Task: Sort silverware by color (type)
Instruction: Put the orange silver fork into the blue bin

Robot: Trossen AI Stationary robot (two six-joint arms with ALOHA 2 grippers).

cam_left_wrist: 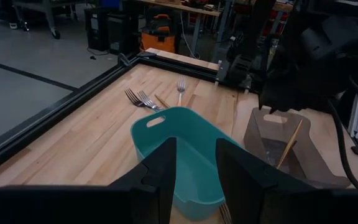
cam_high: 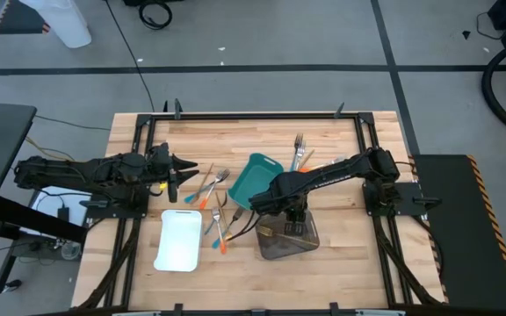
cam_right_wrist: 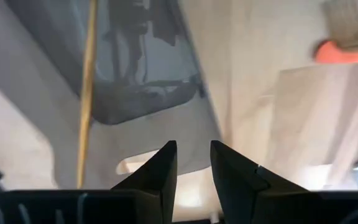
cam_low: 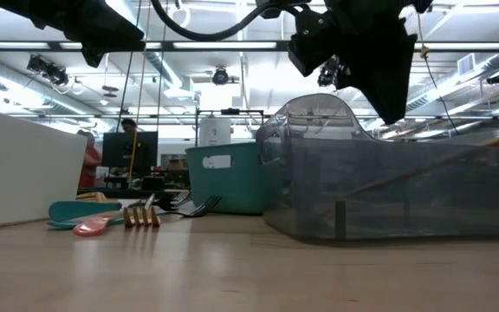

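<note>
The right gripper [cam_right_wrist: 192, 155], jaws slightly parted and empty, hangs over the grey tray [cam_high: 299, 246]; loose forks [cam_high: 216, 219] lie just left.

The right arm [cam_high: 323, 178] stretches across the grey tray [cam_high: 288, 237], blocking access from above. Scattered silverware [cam_high: 211, 204] crowds the gap between the teal tray and white tray [cam_high: 179, 240]. Bare wood lies open along the table's near edge [cam_high: 235, 294].

Gold utensil [cam_high: 281, 233] aslant inside grey tray; orange- and teal-handled silverware [cam_high: 211, 195] loose on table.
</note>
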